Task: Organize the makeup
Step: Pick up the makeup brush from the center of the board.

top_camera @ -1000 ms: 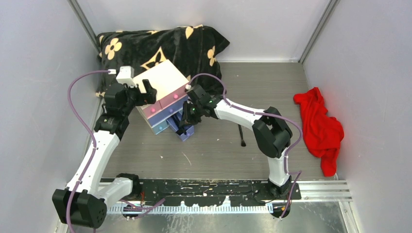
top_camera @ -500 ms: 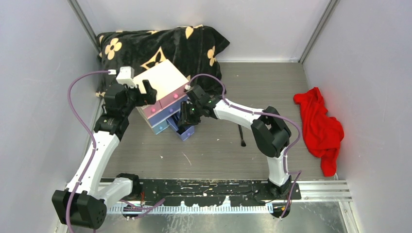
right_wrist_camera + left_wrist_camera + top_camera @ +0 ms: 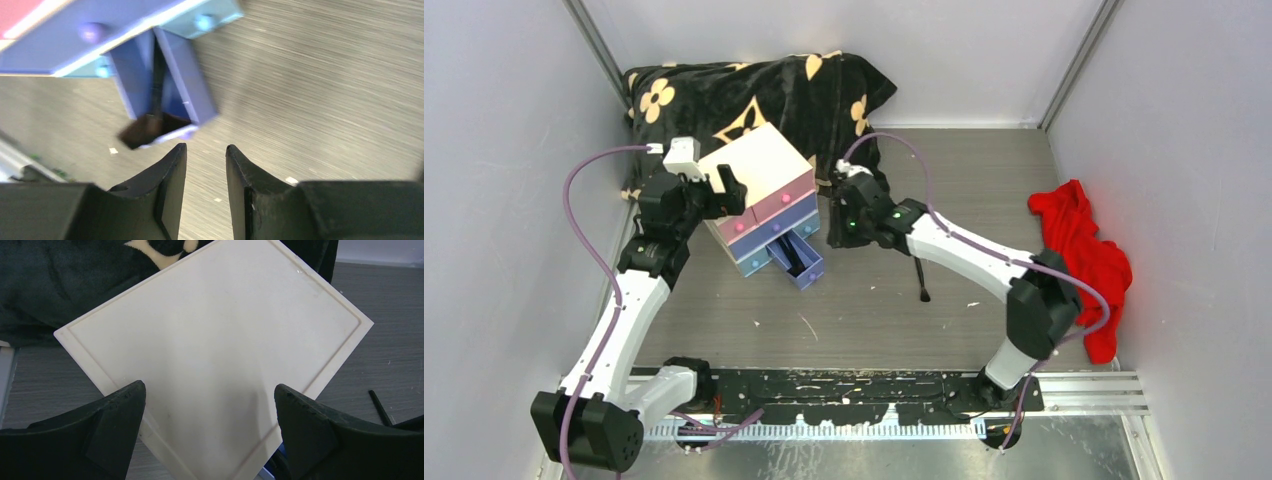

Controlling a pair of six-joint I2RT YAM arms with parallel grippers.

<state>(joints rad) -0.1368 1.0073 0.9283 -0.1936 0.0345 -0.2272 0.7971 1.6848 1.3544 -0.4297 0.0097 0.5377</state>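
The left gripper (image 3: pixel 210 387) holds its fingers spread wide over the near corner of the white chest (image 3: pixel 759 160). They grasp nothing, and I cannot tell if they press on it. If they do not, a push on the drawer may slide the whole chest toward 11 o'clock. The blue drawer (image 3: pixel 796 262) stands pulled out toward 5 o'clock. One brush (image 3: pixel 156 95) lies inside it with the head at the front wall, where it may jam when the drawer is shut. The right gripper (image 3: pixel 206 147), at 2 o'clock of the drawer, has its fingers a little apart and empty. A second brush (image 3: pixel 921 278) lies on the bench at 4 o'clock of them. It is thin and flat, so the fingers may scrape the bench or flick it away.
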